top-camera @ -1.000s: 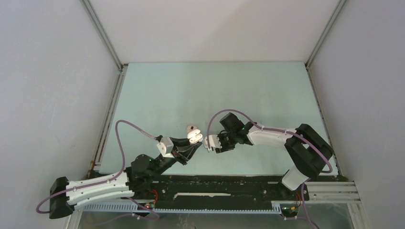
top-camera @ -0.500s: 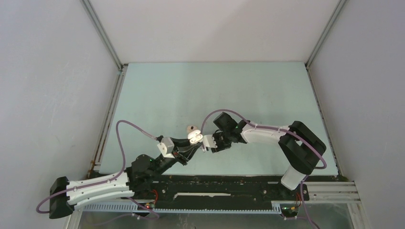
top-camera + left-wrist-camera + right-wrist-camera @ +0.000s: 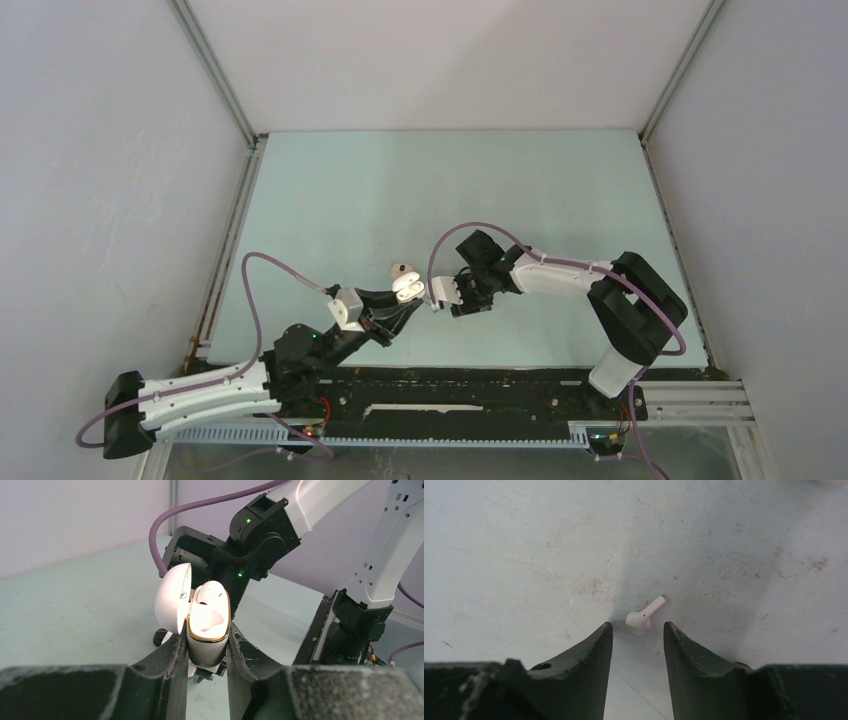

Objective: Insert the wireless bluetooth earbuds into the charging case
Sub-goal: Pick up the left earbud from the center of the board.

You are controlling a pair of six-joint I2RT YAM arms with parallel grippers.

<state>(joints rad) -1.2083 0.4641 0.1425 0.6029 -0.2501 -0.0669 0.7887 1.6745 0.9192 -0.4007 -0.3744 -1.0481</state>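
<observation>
My left gripper [image 3: 404, 303] is shut on a white charging case [image 3: 407, 288] with a gold rim and holds it upright above the table, lid open to the left. In the left wrist view the case [image 3: 208, 630] sits between the fingers, with one white earbud [image 3: 210, 592] in it. My right gripper [image 3: 441, 294] is open and empty, just right of the case and low over the table. In the right wrist view a pale pinkish earbud [image 3: 643, 617] lies on the table just ahead of the open right gripper [image 3: 638, 628]. No other earbuds show.
The pale green table [image 3: 450, 190] is walled in by grey panels with metal rails [image 3: 230, 230] along the sides. Purple cables [image 3: 262, 262] loop over both arms. The right arm's wrist [image 3: 260, 530] stands close behind the case.
The right gripper has shifted slightly, first toward the case and then a little back. The left arm and the case have not moved.
</observation>
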